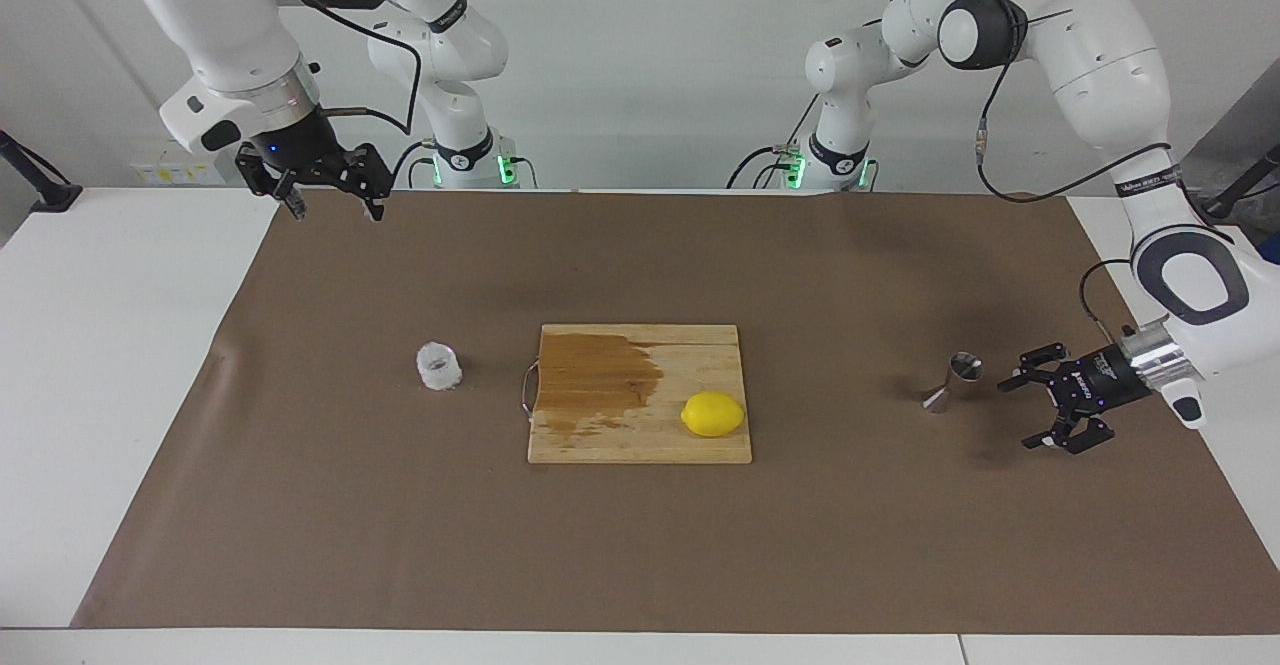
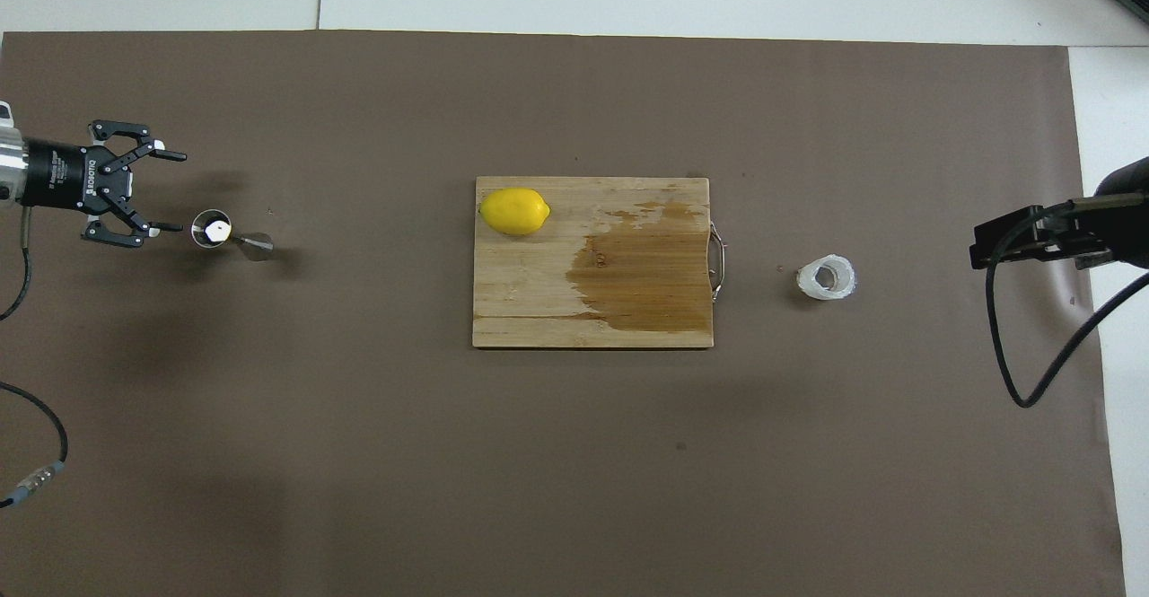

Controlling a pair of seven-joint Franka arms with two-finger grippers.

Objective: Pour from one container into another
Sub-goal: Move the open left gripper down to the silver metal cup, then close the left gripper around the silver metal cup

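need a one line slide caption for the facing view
Left claw open beside the steel jigger, right claw waiting open, plastic cup untouched.

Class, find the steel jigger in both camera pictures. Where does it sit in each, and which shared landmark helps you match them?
Facing view: the steel jigger stands on the brown mat at mid-height, toward the picture's right, just ahead of the open left gripper.
Overhead view: it stands at the picture's left, above mid-height.
Shared landmark: the cutting board with the lemon on its corner toward the jigger.
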